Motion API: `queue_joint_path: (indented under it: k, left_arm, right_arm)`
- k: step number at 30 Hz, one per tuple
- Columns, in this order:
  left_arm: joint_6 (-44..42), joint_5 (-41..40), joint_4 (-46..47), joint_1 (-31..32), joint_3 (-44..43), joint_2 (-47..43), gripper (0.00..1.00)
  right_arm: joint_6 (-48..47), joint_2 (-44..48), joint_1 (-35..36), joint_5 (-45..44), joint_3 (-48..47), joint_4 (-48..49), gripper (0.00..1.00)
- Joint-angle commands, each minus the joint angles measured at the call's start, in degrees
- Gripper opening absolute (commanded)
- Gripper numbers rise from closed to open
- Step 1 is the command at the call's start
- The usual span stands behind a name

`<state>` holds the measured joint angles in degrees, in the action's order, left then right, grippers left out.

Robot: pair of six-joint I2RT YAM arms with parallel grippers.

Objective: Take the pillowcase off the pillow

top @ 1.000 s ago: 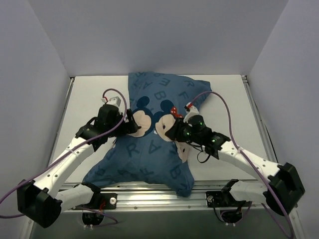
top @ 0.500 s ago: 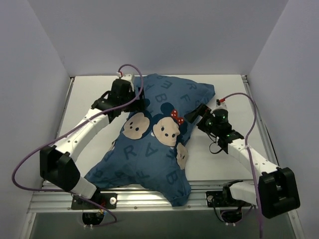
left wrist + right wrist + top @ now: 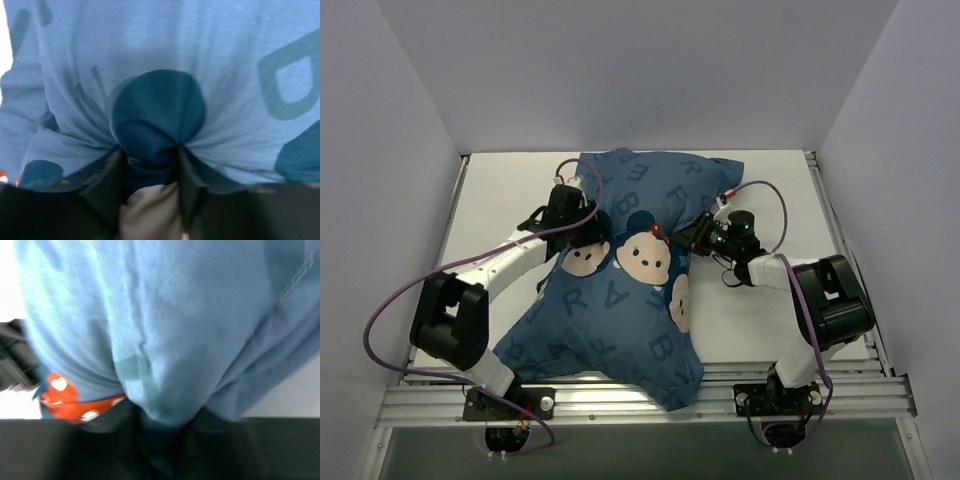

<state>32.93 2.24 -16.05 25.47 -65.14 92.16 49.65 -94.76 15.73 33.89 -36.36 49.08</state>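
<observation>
The dark blue lettered pillowcase (image 3: pixel 620 300) lies plump and slanted across the table, from the far middle to the near edge. Its two mouse faces (image 3: pixel 645 255) are squeezed together at the centre. The pillow is hidden inside it. My left gripper (image 3: pixel 588 232) presses in from the left. In the left wrist view this gripper (image 3: pixel 150 172) is shut on a bunch of pillowcase (image 3: pixel 160 60) showing a dark ear and beige face patch. My right gripper (image 3: pixel 692 236) comes in from the right. Close up, it (image 3: pixel 165 437) pinches a fold of pillowcase (image 3: pixel 165 315) beside the red bow (image 3: pixel 70 400).
The white table (image 3: pixel 495 205) is boxed in by pale walls on the left, far and right sides. A metal rail (image 3: pixel 620 398) runs along the near edge, with the arm bases on it. Purple cables (image 3: pixel 390 310) loop off both arms.
Both arms moved slightly toward the far side and lower down near the mouse faces. Both grippers went from open to closed on fabric.
</observation>
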Motion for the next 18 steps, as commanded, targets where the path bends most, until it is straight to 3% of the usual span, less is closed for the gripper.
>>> queue_joint_path:
  k: [1, 2, 5, 10, 13, 18]
  left_arm:
    - [5.03, 6.54, 1.89, 0.54, 5.90, 1.61, 0.44]
    - [5.56, 7.33, 3.38, 0.63, 5.73, 1.97, 0.37]
    - [6.89, 9.09, 5.15, 1.77, 2.76, 3.99, 0.31]
    - [9.34, 9.62, 7.34, 4.58, -10.51, 8.99, 0.24]
    - [12.33, 9.89, 12.25, 5.81, -17.44, 11.80, 0.21]
    - [16.81, 6.73, 20.26, 7.13, -20.03, 14.36, 0.22]
  right_arm:
    - [-2.53, 0.10, 1.50, 8.38, -8.01, 1.76, 0.14]
    - [-6.19, 0.97, 1.50, 8.13, -12.64, -1.41, 0.00]
    - [-13.59, 2.82, 1.41, 5.23, -21.35, -16.87, 0.00]
    - [-28.28, 3.45, 1.41, -2.06, -46.75, -41.03, 0.00]
    - [-34.06, 1.69, 2.55, -5.05, -60.52, -49.92, 0.00]
    - [-41.11, -3.41, 5.80, -7.25, -72.44, -58.39, 0.00]
